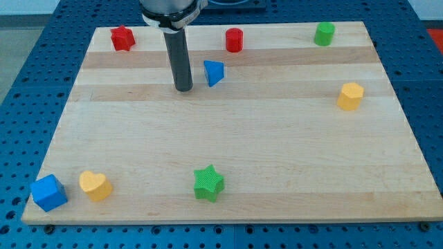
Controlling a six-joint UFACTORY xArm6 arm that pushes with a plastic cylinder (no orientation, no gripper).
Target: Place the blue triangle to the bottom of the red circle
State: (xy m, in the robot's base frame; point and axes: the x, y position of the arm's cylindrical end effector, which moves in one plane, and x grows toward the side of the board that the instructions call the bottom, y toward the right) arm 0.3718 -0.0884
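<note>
camera view: a pale wooden board [228, 159] is lying on a blue perforated table [21, 104]. the small blue plastic triangle [214, 72] is sitting in the board's upper middle, and the red plastic circle, a short cylinder [234, 40], is standing up at its one o'clock, near but apart. my tip [183, 90], the lower end of the straight dark rod, is resting on the board just beside the blue triangle, at the triangle's eight to nine o'clock, with a thin gap showing between them. there are no jaws on this rig, so nothing is clenching or grasping; the tip is touching no block.

the relation that matters: the blue triangle is lying at my tip's two to three o'clock, and the spot at the red circle's six o'clock is lying a little further that same way. i am judging that a short push toward three o'clock would be carrying the triangle under the circle.

elsewhere, a red star-like block [122, 38], green cylinder [323, 33], yellow hexagonal block [350, 96], green star [208, 183], yellow heart [95, 185] and blue cube [48, 193] are sitting well apart.
</note>
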